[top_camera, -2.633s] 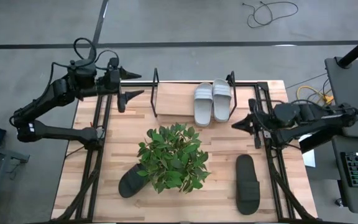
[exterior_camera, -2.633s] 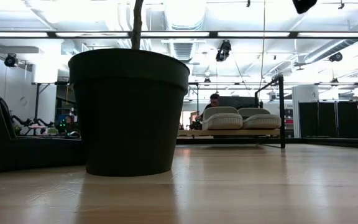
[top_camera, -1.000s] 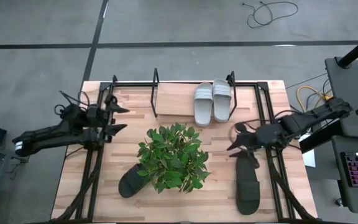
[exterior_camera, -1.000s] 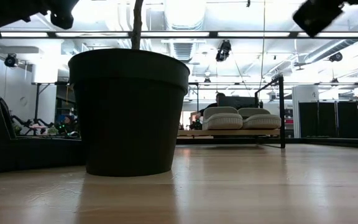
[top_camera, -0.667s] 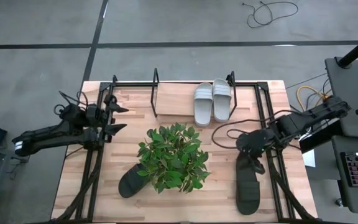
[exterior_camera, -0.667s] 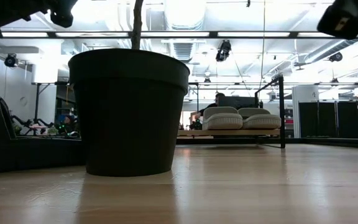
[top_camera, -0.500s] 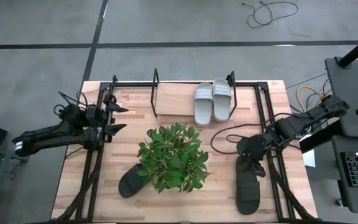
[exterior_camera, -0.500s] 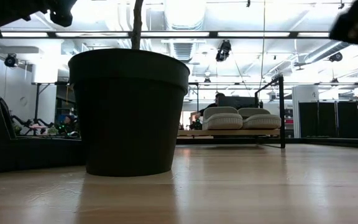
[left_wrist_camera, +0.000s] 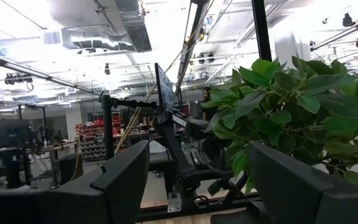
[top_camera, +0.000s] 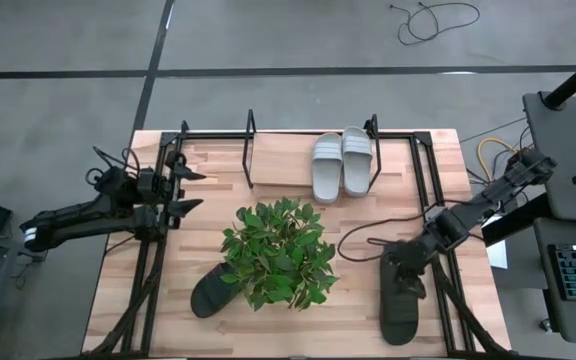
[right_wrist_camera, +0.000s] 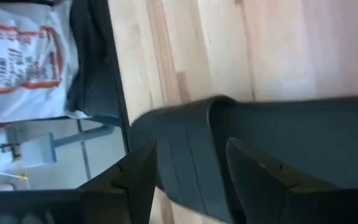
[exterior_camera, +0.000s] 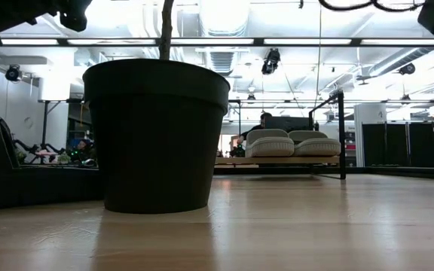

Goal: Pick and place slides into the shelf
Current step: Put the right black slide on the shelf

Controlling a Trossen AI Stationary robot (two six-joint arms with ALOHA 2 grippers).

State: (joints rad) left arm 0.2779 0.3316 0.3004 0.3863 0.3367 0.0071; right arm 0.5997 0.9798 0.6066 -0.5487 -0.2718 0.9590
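Note:
Two light grey slides [top_camera: 343, 164] lie side by side on the shelf [top_camera: 249, 150] at the table's far edge; the low view also shows the grey slides [exterior_camera: 292, 143]. A black slide [top_camera: 400, 305] lies flat on the table at the near right. My right gripper [top_camera: 404, 268] hangs open over that slide's far part, and in the right wrist view my right gripper [right_wrist_camera: 191, 180] points down at the ribbed strap [right_wrist_camera: 188, 152]. A second black slide [top_camera: 206, 293] lies half under the plant's leaves. At the left my left gripper [top_camera: 186, 190] waits open.
A green potted plant [top_camera: 278, 252] stands in the table's middle, between the two black slides; its dark pot [exterior_camera: 157, 135] fills the low view's left. Black frame rails [top_camera: 155, 270] run along both sides of the table. A loose cable [top_camera: 363, 240] loops beside my right arm.
My right gripper has moved toward the table's near edge and down, from beside the shelf's right end to above the right black slide. It has rolled about its own axis and tipped to point downward. The slide has not moved.

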